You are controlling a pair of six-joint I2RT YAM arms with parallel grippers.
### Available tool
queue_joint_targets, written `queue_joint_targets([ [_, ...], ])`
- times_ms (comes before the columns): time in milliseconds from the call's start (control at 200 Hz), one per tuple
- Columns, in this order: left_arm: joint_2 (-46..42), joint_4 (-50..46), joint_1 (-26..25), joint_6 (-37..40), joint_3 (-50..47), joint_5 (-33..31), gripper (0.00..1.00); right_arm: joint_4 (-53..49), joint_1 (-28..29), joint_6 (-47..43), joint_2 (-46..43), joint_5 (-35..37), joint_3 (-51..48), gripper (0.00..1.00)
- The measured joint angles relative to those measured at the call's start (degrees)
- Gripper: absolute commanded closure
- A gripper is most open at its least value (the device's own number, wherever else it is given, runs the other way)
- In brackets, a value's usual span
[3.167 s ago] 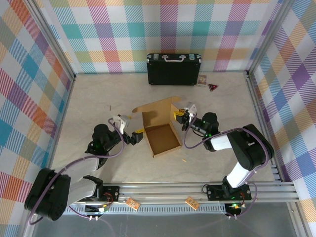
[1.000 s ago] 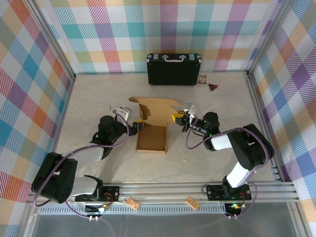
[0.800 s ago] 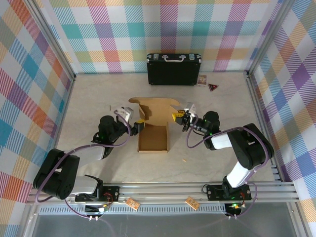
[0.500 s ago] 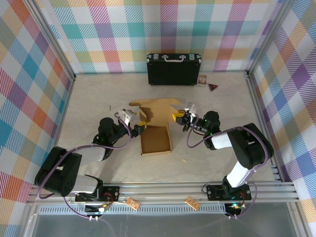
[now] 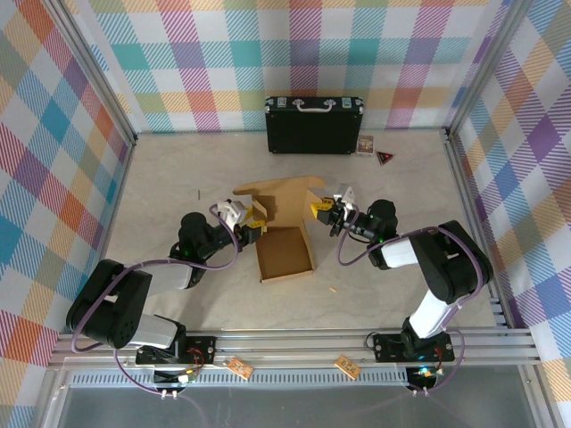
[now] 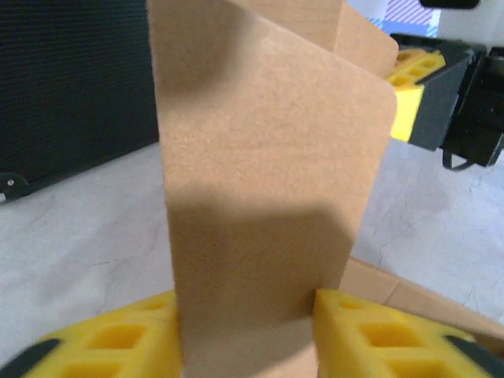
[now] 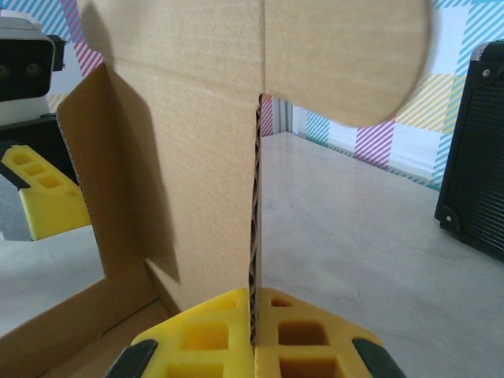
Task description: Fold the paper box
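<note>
Working on the paper box at mid-table, between the two grippers and well in front of the black case. Looks part-formed, with a shallow tray open upward and tall panels standing at the far side.

Holding the right-hand wall with the right gripper, yellow pads pressed together on the thin edge of the card.

Flanking an upright flap on the left side with the left gripper. Fingers sit on either side, touching or just beside the card. Not clamped; cannot tell whether closing.

Judging by this, somewhere mid-fold, with side walls not yet locked in.

Things to guard against:
- Buckling the flap away from its crease by squeezing it across its width rather than flat through its thickness.
- Letting the flap slip out of a loose left hold and spring back outward.
- Sliding or spinning the whole box on the smooth table by pushing harder from one side than the other, given a light box with nothing pinning its base.
- Tearing or kinking a corner by pulling the two held walls in opposing directions.
- Bending the right wall outward by moving the right gripper sideways without releasing.
</note>
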Motion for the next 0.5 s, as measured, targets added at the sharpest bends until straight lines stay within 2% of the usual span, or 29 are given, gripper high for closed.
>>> queue_joint_targets([
  [155,0.00,-0.39,-0.11,0.50,0.00,2.16,0.77,-0.07,-0.55,0.11,0.04,0.09,0.28,1.00],
  [305,-0.02,-1.42,-0.22,0.85,0.09,4.24,1.00,-0.22,-0.72,0.11,0.09,0.66,0.50,1.00],
  [475,-0.02,-1.62,-0.52,1.11,0.35,4.83,1.00,-0.42,-0.87,0.11,0.11,0.81,0.76,1.00],
  [500,-0.02,-1.64,-0.52,1.09,0.37,4.85,0.98,-0.44,-0.87,0.13,0.11,0.81,0.79,1.00],
])
